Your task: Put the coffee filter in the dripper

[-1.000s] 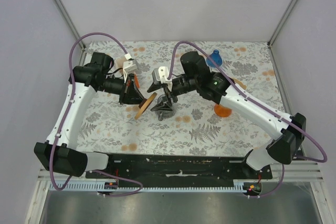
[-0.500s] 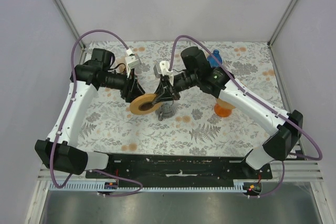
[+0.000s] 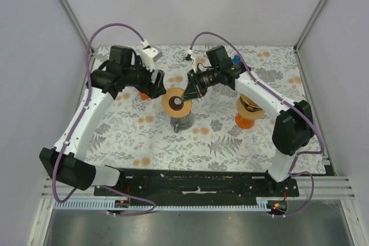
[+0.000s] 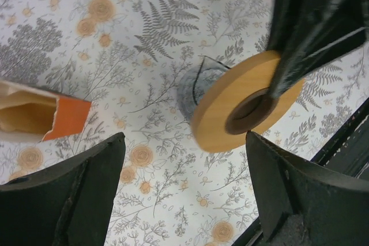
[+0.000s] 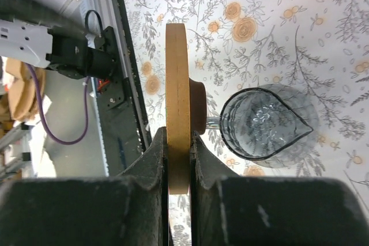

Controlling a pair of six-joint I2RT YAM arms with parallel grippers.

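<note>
The dripper (image 3: 177, 102) is a round wooden disc with a dark centre. It hangs over a small glass carafe (image 3: 180, 124). My right gripper (image 3: 189, 93) is shut on its rim; in the right wrist view the disc (image 5: 177, 96) shows edge-on between the two fingers (image 5: 154, 159). My left gripper (image 3: 157, 86) is open and just left of the disc, touching nothing. The left wrist view shows the disc (image 4: 242, 105) beyond its spread jaws. A beige paper piece in an orange holder (image 4: 40, 113), likely the coffee filter, lies at that view's left edge.
The glass carafe (image 5: 265, 125) stands upright on the flowered tablecloth, below the held disc. An orange cup-like object with a brown and white rim (image 3: 248, 113) sits under the right forearm. A blue object (image 3: 236, 61) stands at the back. The table's black front rail (image 3: 190, 180) lies near the arm bases.
The left gripper let go of the wooden disc and drew away toward the back, now open. The right gripper closed on the disc and brought it down and back over the carafe.
</note>
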